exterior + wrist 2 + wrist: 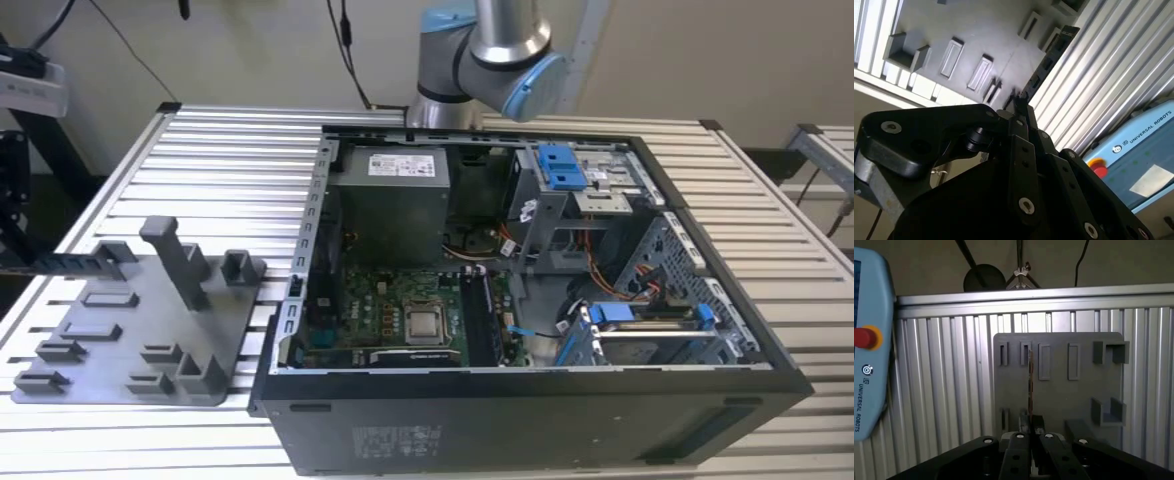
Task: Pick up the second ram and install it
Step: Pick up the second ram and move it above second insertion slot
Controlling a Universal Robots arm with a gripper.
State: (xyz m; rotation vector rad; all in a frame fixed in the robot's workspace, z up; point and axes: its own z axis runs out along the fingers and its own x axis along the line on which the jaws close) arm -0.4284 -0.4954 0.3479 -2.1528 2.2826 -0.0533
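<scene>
At the exterior view's left, the grey fixture plate lies on the slatted table. Just to the plate's right in that view stands the open computer case, with the green motherboard in its floor. The arm's base rises behind the case, well back from the plate. In the first wrist view the gripper hangs over the plate with its jaws pressed together, pinching the second ram. By my reading the stick is lifted clear of the plate's slots. Its long axis runs straight out from the fingertips, showing as a thin edge-on line across the plate. In the second wrist view the second ram slants along the plate's edge (how steeply it tilts toward the plate I cannot tell).
</scene>
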